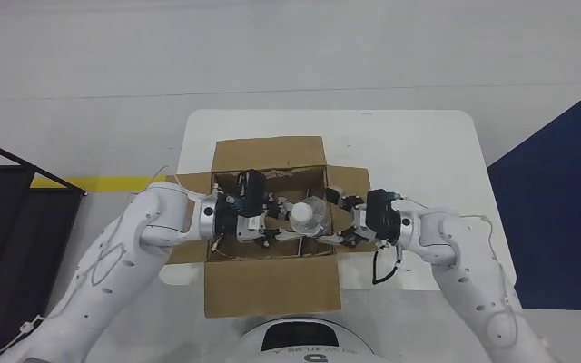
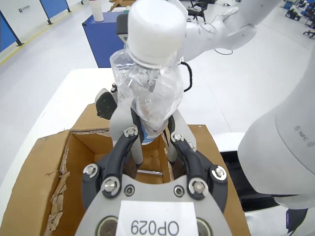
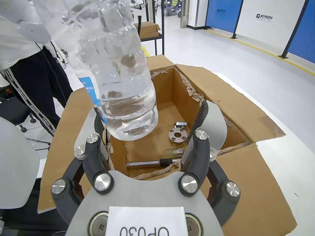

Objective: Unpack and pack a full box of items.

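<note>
Clear, crumpled plastic bottle [image 1: 307,216] with a white cap was held over the right part of the open brown cardboard box [image 1: 268,154], above the opening and not resting inside. In the left wrist view the bottle [image 2: 150,94] stood tilted, cap end away from the pincer, blue label strip at the lower body.

Left gripper [image 2: 150,124] was clamped on the bottle's lower body, one finger pressed on each side. In the top view this gripper [image 1: 263,216] sat at the left side of the box opening.

Right gripper [image 3: 155,114] was spread wide, with the base of the bottle [image 3: 110,62] hanging between its fingers. One finger was just beside the bottle wall; contact could not be told. In the top view it [image 1: 349,227] sat at the right side of the opening.

On the box [image 3: 236,114] floor lay a round metal flange with holes [image 3: 177,136], a small metal block [image 3: 181,124] just beyond it, a short pale cylinder [image 3: 174,152], and a steel rod with a black grip [image 3: 147,164].

All four flaps were folded outward, the inner edges torn. The box sat on a white table [image 1: 408,145], toward its near left part.
</note>
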Controlling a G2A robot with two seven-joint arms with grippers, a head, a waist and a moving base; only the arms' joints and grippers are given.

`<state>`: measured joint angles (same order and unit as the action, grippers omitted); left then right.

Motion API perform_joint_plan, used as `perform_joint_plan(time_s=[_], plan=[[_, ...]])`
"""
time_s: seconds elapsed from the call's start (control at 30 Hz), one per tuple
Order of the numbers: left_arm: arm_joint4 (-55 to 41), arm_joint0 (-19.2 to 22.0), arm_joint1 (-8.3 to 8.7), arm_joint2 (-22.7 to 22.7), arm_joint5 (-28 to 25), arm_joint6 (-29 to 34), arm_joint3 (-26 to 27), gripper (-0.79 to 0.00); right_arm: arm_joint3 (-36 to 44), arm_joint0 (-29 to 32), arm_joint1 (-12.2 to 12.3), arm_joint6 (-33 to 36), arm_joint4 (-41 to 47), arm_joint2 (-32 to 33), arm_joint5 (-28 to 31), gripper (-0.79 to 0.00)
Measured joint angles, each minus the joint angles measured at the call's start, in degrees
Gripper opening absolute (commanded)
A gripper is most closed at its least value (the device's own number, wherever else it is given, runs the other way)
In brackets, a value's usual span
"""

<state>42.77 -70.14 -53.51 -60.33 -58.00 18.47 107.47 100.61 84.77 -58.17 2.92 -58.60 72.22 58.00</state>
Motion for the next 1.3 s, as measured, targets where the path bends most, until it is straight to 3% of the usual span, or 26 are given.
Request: perform_joint_plan(time_s=[0.13,0.27,0.33,0.43,0.57,0.7,0.9,0.93,0.97,1.0,1.3], plan=[[-0.5,1.1,-0.11,0.8,0.0,0.3,-0.5,-0.785,-0.3,-1.2,0.8,1.0,0.9,-2.2,0.0,-0.006],[-0.6,1.7,-0.26,1.7,0.0,0.6,-0.6,-0.785,-0.6,-2.8,1.5,2.1,2.7,-4.3,0.0,-0.077],[-0.7,2.1,-0.36,2.2,0.1,0.8,-0.7,-0.785,-0.8,-3.6,1.9,2.5,3.6,-5.2,0.0,-0.169],[-0.9,2.6,-0.51,2.9,0.0,1.0,-0.9,-0.785,-1.2,-4.6,2.3,2.8,4.7,-6.0,0.0,-0.394],[-1.1,3.2,-0.63,3.3,0.0,0.9,-1.3,-0.785,-1.7,-5.5,2.7,3.3,5.8,-6.9,0.0,-0.508],[-1.5,3.6,-0.59,3.3,0.0,0.6,-1.5,-0.785,-1.8,-6.1,3.1,4.0,6.7,-7.5,0.0,-0.785],[-1.7,4.0,-0.46,3.5,0.0,0.2,-1.5,-0.785,-1.6,-6.8,3.5,4.6,7.7,-8.4,0.0,-0.785],[-1.7,4.1,-0.45,3.6,0.0,0.2,-1.6,-0.68,-1.5,-6.9,3.6,4.5,7.8,-8.5,0.0,-0.785],[-1.7,4.2,-0.44,3.6,0.0,0.2,-1.6,-0.04,-1.4,-6.9,3.6,4.4,8.0,-8.7,0.0,-0.785],[-1.4,4.4,-0.42,3.6,0.0,0.3,-1.6,0.0,-1.4,-7.1,3.7,4.2,8.1,-8.8,0.0,-0.785],[-2.3,4.8,-0.27,3.3,0.0,-0.3,-2.2,0.0,-2.3,-8.9,4.6,3.1,9.2,-10.8,0.0,-0.785]])
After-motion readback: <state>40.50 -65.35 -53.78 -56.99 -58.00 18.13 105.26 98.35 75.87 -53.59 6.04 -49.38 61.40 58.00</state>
